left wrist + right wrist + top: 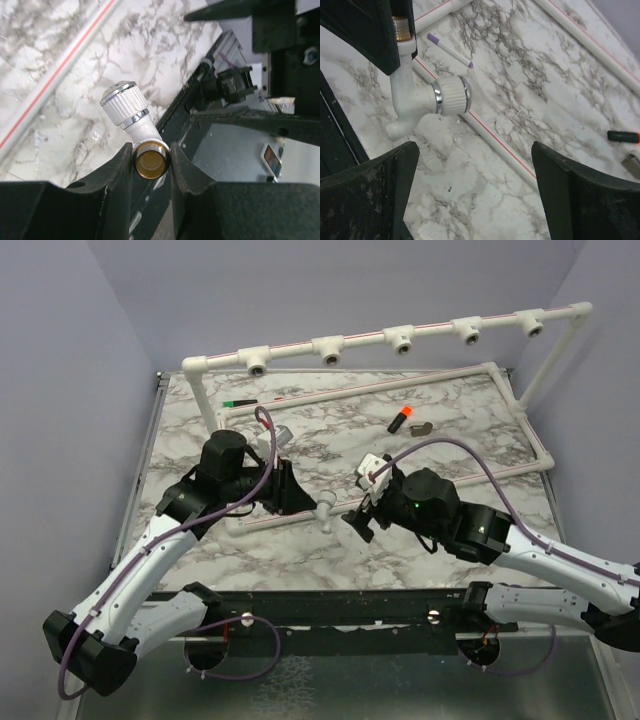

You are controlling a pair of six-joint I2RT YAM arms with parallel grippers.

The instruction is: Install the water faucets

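Observation:
The water faucet (326, 506) is a small white tap with a chrome ring, a ribbed round knob and a brass threaded stem. My left gripper (300, 498) is shut on the stem and holds the tap above the marble table. In the left wrist view the stem sits between the fingers of the left gripper (151, 160), with the faucet's knob (125, 102) pointing away. My right gripper (357, 515) is open and empty just right of the tap. In the right wrist view the faucet (420, 100) hangs ahead of the open right gripper (475, 170).
A white pipe frame (400, 340) with several tee sockets stands at the back. The frame's red-striped front pipe (495, 140) lies under the tap. A black stick with an orange tip (401, 420), a small grey piece (422, 428) and a green-tipped pen (238, 402) lie on the table.

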